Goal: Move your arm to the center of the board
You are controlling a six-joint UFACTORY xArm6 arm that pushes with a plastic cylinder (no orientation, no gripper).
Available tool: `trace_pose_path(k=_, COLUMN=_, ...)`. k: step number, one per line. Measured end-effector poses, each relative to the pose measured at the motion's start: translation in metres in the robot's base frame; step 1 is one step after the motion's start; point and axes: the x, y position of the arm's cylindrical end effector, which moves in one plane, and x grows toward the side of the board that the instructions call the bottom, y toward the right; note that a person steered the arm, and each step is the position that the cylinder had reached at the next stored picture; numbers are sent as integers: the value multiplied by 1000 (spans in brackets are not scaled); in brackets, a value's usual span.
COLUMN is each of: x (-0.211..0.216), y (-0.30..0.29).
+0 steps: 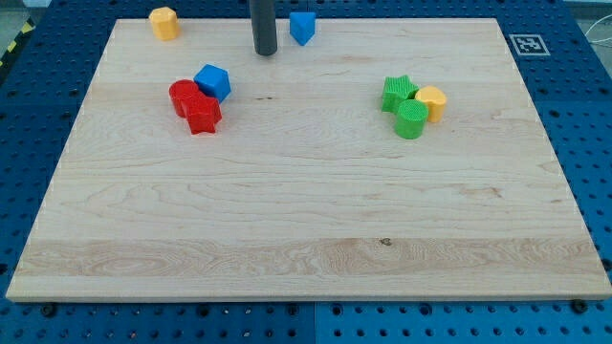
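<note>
My tip [265,53] sits upper centre of the board [287,239], beside the blue block [302,27]. No gripper; bare rod, holding nothing. Centre lies below, between clusters.

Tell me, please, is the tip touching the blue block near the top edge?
Apart: the camera view shows bare board between my tip and the blue block.

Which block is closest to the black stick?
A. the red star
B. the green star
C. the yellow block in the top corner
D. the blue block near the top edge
D: my tip sits near the view's top edge, and the blue block just to its right is nearer than any other block; the yellow block in the corner is farther off to the left.
</note>
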Motion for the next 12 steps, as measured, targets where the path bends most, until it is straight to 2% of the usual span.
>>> trace_pose_path(k=3, x=23, y=0)
trace_pose_path(k=6, x=25, y=0)
trace_pose_path(k=7, x=49, y=0)
trace_pose_path(k=10, x=177, y=1)
trace_pose_path(k=11, x=201, y=28)
trace_pose_path(k=12, x=204, y=101)
